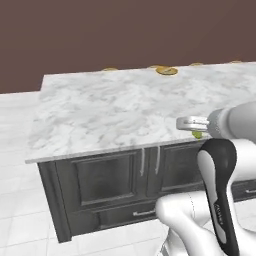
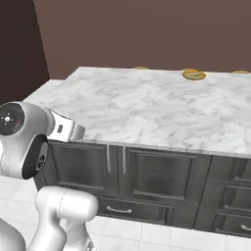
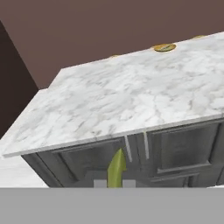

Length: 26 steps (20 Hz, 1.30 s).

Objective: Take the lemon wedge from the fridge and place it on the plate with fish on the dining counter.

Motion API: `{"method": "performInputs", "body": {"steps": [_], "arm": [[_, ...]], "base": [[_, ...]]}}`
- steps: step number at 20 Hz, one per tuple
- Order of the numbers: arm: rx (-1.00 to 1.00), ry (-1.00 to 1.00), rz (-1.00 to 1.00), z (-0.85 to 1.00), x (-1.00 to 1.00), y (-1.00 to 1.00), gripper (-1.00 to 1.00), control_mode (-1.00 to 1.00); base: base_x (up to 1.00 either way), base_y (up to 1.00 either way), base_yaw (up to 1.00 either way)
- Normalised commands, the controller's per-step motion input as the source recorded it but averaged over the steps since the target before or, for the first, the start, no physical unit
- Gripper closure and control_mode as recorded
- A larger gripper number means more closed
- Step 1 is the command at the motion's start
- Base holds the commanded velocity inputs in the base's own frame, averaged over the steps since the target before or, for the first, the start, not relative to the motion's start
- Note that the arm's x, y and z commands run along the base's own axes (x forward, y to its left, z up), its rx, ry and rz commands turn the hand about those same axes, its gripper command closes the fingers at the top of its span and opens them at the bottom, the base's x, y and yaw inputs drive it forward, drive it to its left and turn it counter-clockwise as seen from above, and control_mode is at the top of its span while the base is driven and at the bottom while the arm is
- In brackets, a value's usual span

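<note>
Right now the tiny yellow-green lemon wedge (image 3: 117, 168) sits pinched between the two small pale grey tips of the claw (image 3: 114, 183), which is closed on it; in the hand view it rises as a curved sliver in front of the dark cabinet doors (image 3: 175, 151). From the left base view a speck of the same yellow-green (image 1: 198, 134) shows under the claw (image 1: 183, 123), which hangs at the near edge of the long white-grey marbled worktop (image 1: 115, 112), at its right-hand part. In the right base view the white hand (image 2: 66, 128) reaches level toward the near left corner of that worktop (image 2: 162, 110), just at its edge. Far across the marble, near the back edge, lies the round shallow plate with an orange-yellow rim and greenish centre (image 1: 166, 71), also seen at the rear in the right base view (image 2: 193, 75) and in the hand view (image 3: 164, 47); whether fish lies on it is too small to tell. Well apart from the wedge, other small orange-yellow rims (image 1: 109, 69) peek along the same back edge. Below the marble stand dark panelled cabinets with slim metal handles (image 1: 142, 161) and a drawer (image 2: 132, 210), on a pale tiled floor (image 1: 20, 165), with a brown wall (image 1: 125, 30) behind.
</note>
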Motion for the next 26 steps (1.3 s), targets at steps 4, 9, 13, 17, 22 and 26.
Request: {"method": "performInputs", "body": {"steps": [4, 9, 13, 17, 22, 26], "arm": [[0.00, 0.00, 0.00, 0.00, 0.00, 0.00, 1.00, 1.00], [0.00, 0.00, 0.00, 0.00, 0.00, 0.00, 1.00, 1.00], [0.00, 0.00, 0.00, 0.00, 0.00, 0.00, 1.00, 1.00], [0.00, 0.00, 0.00, 0.00, 0.00, 0.00, 1.00, 1.00], [0.00, 0.00, 0.00, 0.00, 0.00, 0.00, 1.00, 1.00], [0.00, 0.00, 0.00, 0.00, 0.00, 0.00, 1.00, 1.00]], "base": [[-0.56, 1.00, 0.00], [-0.15, 1.00, 0.00], [0.00, 1.00, 0.00], [0.07, 1.00, 0.00], [0.51, 1.00, 0.00], [1.00, 1.00, -0.02]]}}
